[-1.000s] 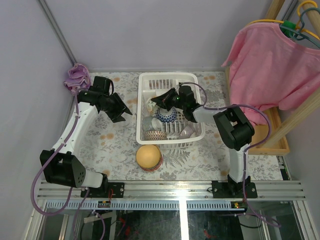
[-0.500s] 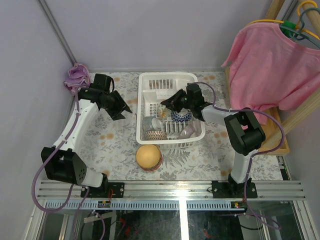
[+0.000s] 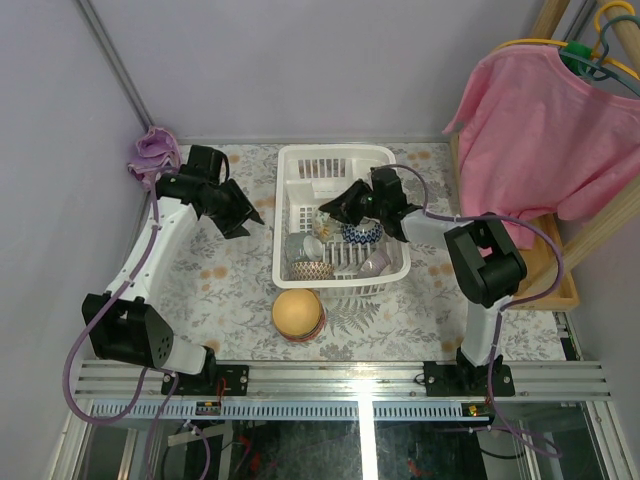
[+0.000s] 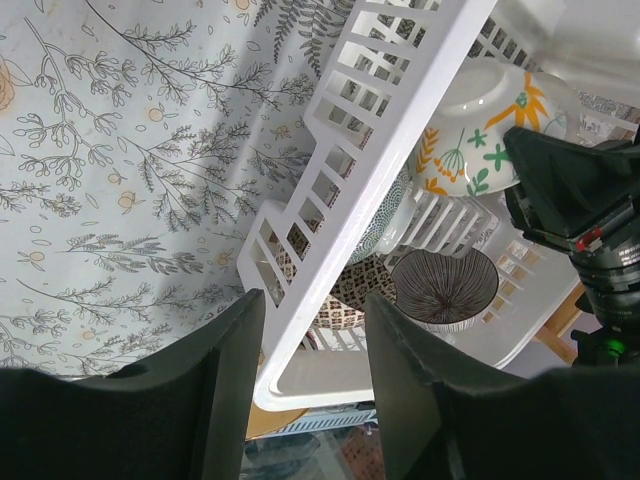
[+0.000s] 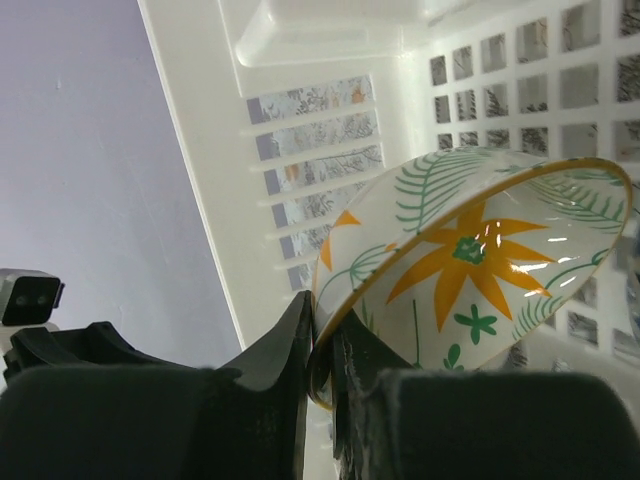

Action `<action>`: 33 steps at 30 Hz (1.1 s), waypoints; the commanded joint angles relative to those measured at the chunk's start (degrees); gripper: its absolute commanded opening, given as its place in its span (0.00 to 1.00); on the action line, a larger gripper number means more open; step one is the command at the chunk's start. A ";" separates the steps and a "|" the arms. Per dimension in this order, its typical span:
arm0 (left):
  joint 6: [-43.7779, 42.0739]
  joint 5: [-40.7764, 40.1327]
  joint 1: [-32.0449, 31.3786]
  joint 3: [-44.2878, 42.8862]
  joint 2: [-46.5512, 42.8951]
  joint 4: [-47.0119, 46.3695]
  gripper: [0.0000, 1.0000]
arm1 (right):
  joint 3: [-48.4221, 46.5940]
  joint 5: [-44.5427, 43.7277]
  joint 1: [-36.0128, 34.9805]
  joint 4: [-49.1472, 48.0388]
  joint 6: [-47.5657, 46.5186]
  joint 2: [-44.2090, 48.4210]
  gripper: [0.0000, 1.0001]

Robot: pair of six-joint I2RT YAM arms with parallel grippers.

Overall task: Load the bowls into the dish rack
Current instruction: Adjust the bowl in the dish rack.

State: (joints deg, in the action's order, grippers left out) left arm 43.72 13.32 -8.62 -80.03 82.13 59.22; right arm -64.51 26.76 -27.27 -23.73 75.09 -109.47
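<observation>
**Rt arm.** The right fingers [image 5: 300, 335] are pressed onto the lip of the flower bowl [image 5: 470, 270], apparently one finger inside the rim and one outside. The pinch is tight, no gap seen. The bowl is white w/ an orange flower and green fronds. It hangs tipped steeply on edge, w/ its inside turned toward the wrist cam.

**Key relation.** The bowl's body lies straight out beyond the fingertips. The grip is at the near part of the rim only, so the weight sits ahead of the pinch.

**Location.** The bowl is inside the outline of the dish rack [image 3: 335, 150], in the left-rear part. Contact w/ the rack base: cannot tell, as the underside is hidden in all views.

**Lt arm.** The left fingers [image 3: 243, 218] are spread w/ nothing between them. They are over the counter [image 3: 230, 290], just outside the rack's left wall.

**Other bowls.**
- In the rack: blue-white bowl [image 3: 360, 232], grey bowl [image 3: 300, 245], brown-patterned bowl [image 3: 312, 270] and pale bowl [image 3: 373, 264].
- On the counter: orange-yellow bowl [image 3: 297, 312], rounded side up on what looks like a second bowl, just in front of the rack's near wall.

**Assessment.**
- Step in hand is prob. setting down the flower bowl.
- Its lower edge should rest on the ridged base before the fingers part. Otherwise it may tip or roll onto the blue-white bowl beside it.
- The counter stack lies roughly b/w the two arms. The lt arm is unloaded, so it is the likelier one for that pickup.
</observation>
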 commanded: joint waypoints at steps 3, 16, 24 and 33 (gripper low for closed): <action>-1.08 -0.74 -0.33 -2.68 0.79 1.58 0.43 | -8.63 4.02 0.34 -13.32 5.02 -5.59 0.00; -1.97 -1.37 -0.30 -5.19 2.35 2.61 0.43 | -12.88 5.92 -0.71 -11.74 4.13 -11.10 0.05; -1.84 -1.53 -0.41 -5.43 3.08 2.60 0.43 | -7.90 5.52 -0.60 -4.73 -1.67 -7.35 0.09; -1.80 -1.72 -0.51 -5.84 3.48 2.61 0.43 | -6.75 5.38 -0.12 1.76 -6.25 -4.40 0.16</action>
State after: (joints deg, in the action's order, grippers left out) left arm 42.70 12.34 -8.64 -83.79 85.36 60.80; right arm -72.36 31.09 -27.64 -26.48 72.49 -117.08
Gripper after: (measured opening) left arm 0.433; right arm 0.168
